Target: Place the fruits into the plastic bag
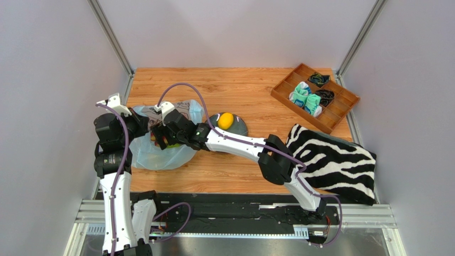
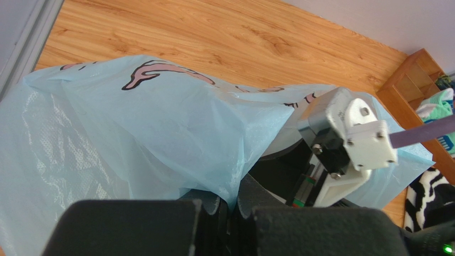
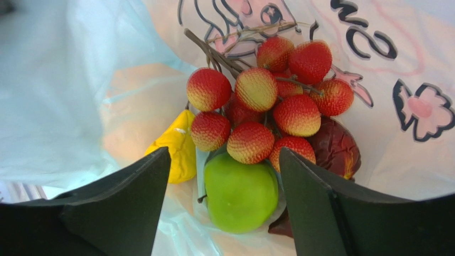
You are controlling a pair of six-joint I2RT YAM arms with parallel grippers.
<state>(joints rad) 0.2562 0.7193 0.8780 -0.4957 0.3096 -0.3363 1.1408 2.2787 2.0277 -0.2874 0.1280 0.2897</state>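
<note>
Your right pincer (image 3: pixel 221 160) sits open in the bag (image 2: pixel 133 122) over fruit (image 3: pixel 256 141); left pincer (image 2: pixel 229 208) clamps its rim, which may slip.

Pale grey walls (image 1: pixel 48 64) enclose a wooden tabletop (image 1: pixel 240 85), with metal corner posts (image 1: pixel 109 34) behind.

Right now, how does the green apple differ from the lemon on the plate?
The green apple lies inside the plastic bag; the lemon sits outside, on the plate. The apple is green, the lemon yellow. Red fruits touch the apple; the lemon lies alone. Both are fruits.
</note>
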